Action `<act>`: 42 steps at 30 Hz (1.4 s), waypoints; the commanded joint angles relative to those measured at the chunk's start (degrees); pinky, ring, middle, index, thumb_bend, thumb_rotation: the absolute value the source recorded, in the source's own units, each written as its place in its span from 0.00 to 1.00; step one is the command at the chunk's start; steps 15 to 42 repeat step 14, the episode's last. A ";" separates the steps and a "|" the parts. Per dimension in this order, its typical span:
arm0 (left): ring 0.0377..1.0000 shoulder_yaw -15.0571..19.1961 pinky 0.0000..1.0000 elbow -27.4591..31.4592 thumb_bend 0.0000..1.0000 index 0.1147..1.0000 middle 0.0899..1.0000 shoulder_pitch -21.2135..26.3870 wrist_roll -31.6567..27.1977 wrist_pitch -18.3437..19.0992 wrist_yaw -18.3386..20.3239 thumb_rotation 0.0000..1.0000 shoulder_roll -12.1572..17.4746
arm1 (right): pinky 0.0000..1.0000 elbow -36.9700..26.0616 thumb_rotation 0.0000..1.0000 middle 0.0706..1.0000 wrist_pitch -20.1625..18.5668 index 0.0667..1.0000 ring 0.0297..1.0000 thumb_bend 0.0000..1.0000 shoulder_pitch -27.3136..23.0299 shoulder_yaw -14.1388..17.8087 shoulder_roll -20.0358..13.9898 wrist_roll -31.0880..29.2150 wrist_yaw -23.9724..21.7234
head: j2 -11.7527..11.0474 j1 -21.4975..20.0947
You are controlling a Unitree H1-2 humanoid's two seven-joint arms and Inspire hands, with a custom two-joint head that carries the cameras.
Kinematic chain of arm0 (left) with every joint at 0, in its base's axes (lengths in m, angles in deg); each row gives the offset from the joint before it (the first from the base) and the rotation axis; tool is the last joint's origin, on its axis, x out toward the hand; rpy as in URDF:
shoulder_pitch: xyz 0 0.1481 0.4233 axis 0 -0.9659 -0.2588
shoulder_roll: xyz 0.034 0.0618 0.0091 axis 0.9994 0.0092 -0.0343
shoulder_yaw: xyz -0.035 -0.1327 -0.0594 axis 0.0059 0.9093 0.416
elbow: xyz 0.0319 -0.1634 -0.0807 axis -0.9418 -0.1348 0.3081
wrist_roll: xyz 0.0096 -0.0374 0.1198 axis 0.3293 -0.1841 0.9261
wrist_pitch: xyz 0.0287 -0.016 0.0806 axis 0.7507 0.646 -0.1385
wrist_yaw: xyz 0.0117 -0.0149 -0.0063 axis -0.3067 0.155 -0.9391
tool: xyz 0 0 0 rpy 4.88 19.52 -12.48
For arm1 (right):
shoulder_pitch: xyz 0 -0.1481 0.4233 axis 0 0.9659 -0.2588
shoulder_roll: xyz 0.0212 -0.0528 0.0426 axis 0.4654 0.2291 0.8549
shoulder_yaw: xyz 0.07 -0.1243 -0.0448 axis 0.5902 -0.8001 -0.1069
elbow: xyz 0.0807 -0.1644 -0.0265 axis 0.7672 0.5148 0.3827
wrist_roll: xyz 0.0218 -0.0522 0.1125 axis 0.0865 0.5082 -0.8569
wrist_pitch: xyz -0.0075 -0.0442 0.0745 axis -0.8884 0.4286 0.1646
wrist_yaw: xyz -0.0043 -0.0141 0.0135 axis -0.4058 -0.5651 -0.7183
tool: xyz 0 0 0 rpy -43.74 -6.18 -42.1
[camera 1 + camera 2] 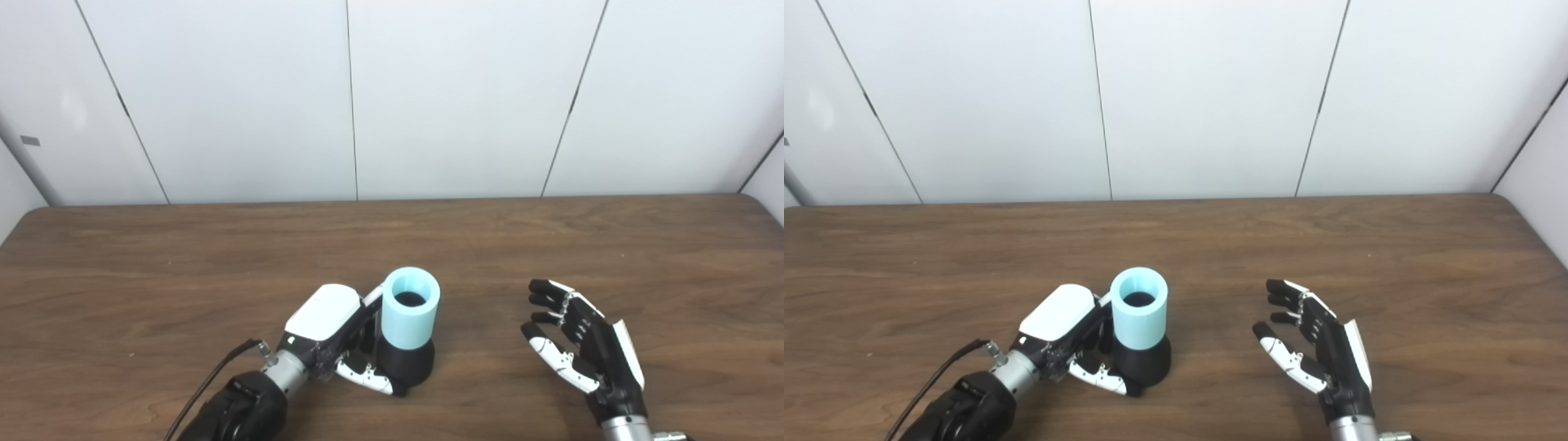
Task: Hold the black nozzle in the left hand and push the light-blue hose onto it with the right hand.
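The black nozzle [405, 362] stands upright on the wooden table [184, 257] at front centre. The light-blue hose [410, 307], a short wide tube, sits on top of it with its open end up. My left hand [334, 334] lies against the nozzle's left side, thumb curled around its base and fingers behind it, so it is shut on the nozzle. My right hand [579, 340] hovers well to the right of the hose, fingers spread and open, holding nothing and touching neither part.
White wall panels [349, 92] rise behind the table's far edge. A black cable [205, 383] runs from my left wrist toward the front edge. The table's right corner is rounded near the wall.
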 commanded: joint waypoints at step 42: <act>1.00 9.52 0.92 11.19 1.00 1.00 1.00 -3.15 -25.76 20.04 17.36 0.33 10.82 | 0.70 -0.49 0.28 0.79 0.20 0.74 0.78 0.26 -1.88 1.86 0.16 0.34 1.27 | -0.51 1.03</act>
